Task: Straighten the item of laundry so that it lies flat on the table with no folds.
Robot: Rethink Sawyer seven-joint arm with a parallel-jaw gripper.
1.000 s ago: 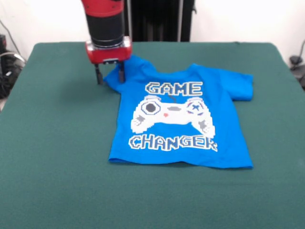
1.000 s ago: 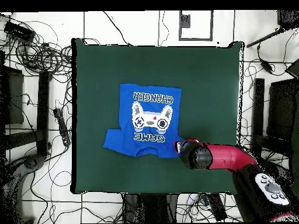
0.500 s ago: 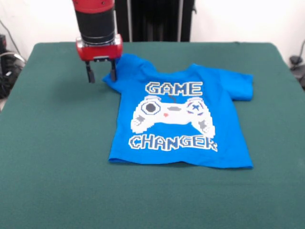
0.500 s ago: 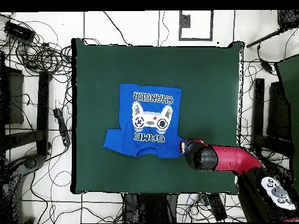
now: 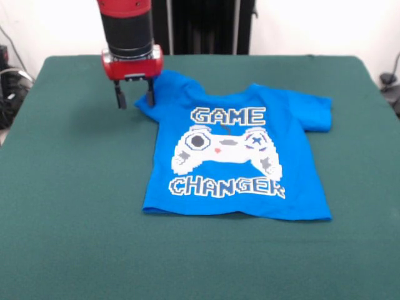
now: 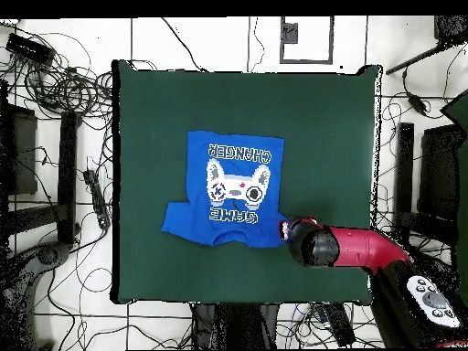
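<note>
My gripper (image 5: 133,98) hangs spread and empty, just above the bunched sleeve at the T-shirt's (image 5: 240,156) ten o'clock corner. The shirt lies print-up mid-table (image 5: 75,187), body nearly flat. To do this well, I should drop straight onto the sleeve edge, pinch only the top layer, and draw toward nine o'clock.
</note>
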